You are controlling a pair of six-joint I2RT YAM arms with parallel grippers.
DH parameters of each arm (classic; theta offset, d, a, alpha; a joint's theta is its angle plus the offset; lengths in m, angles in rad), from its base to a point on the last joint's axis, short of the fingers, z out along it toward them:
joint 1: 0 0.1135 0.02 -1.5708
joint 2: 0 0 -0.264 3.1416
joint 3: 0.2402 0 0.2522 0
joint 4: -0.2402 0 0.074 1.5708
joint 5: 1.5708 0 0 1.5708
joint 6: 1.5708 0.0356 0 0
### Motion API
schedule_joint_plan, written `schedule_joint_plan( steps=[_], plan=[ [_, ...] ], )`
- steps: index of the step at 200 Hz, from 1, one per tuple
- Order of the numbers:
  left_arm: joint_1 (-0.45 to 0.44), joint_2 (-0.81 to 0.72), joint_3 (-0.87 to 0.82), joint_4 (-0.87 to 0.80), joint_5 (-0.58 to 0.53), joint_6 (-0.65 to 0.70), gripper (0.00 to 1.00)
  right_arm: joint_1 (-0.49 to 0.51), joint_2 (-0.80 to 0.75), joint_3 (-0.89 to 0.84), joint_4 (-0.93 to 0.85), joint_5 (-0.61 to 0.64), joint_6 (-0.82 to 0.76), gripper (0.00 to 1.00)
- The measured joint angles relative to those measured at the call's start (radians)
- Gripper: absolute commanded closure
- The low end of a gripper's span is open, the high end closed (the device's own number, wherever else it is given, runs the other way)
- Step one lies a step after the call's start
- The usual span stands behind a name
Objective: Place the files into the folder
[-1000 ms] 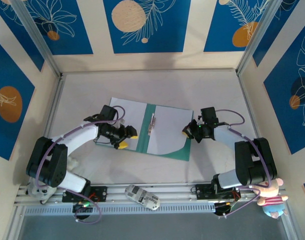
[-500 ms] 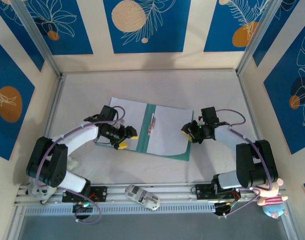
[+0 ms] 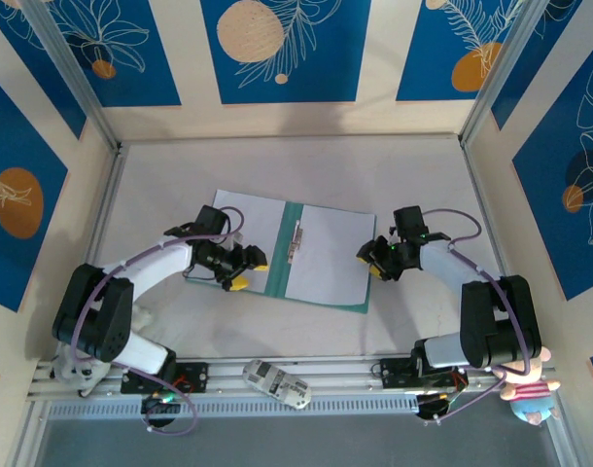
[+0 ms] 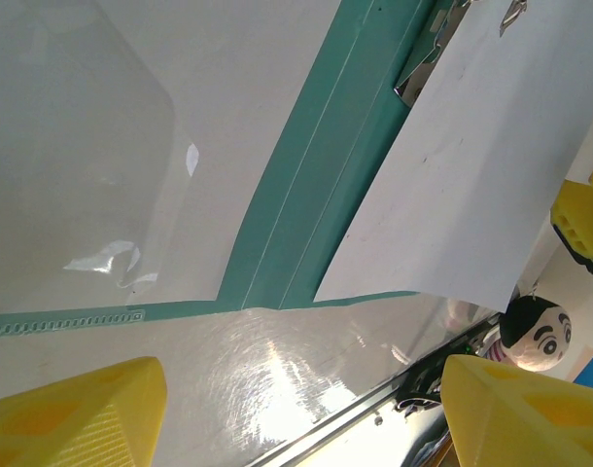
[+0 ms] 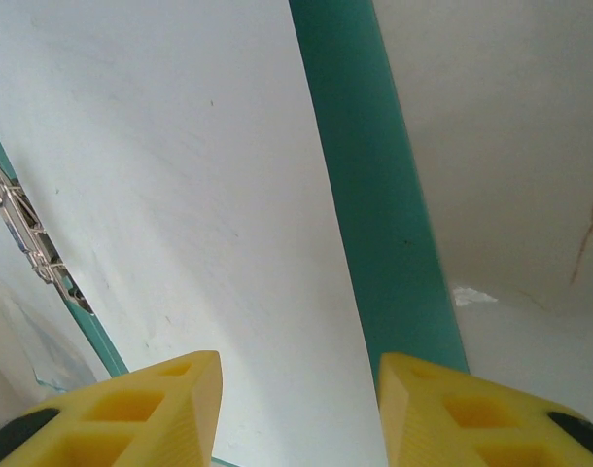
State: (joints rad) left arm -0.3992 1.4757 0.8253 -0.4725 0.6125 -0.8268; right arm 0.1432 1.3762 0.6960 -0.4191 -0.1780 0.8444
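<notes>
The teal folder [image 3: 281, 255] lies open in the middle of the table, its metal clip [image 3: 296, 238] along the spine. A white file [image 3: 326, 258] rests flat on its right cover, and a pale sheet [image 3: 240, 220] covers the left one. My left gripper [image 3: 250, 273] hovers open over the folder's near left edge, with bare table between its yellow fingers [image 4: 73, 413]. My right gripper [image 3: 368, 265] is open at the folder's right edge, holding nothing. In the right wrist view its fingers [image 5: 131, 409] straddle the file's edge [image 5: 199, 195] and the teal border [image 5: 374, 175].
A white handheld device [image 3: 277, 382] lies on the metal rail [image 3: 306, 375] at the near edge. A plush toy [image 3: 530, 384] sits by the right arm's base. Patterned walls enclose the table on three sides, with bare tabletop [image 3: 296, 165] behind the folder.
My right gripper has gone from shut to open and drawn slightly right. The file's curled near right corner now lies flat on the cover. The left arm has not moved.
</notes>
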Motion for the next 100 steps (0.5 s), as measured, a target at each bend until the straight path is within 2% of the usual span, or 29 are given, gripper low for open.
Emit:
schedule_joint_plan(
  steps=[100],
  plan=[
    [0.000,0.001,0.000,0.000,0.000,0.000,0.25,-0.015,0.000,0.019,-0.036,0.018,-0.034,0.54]
  ],
)
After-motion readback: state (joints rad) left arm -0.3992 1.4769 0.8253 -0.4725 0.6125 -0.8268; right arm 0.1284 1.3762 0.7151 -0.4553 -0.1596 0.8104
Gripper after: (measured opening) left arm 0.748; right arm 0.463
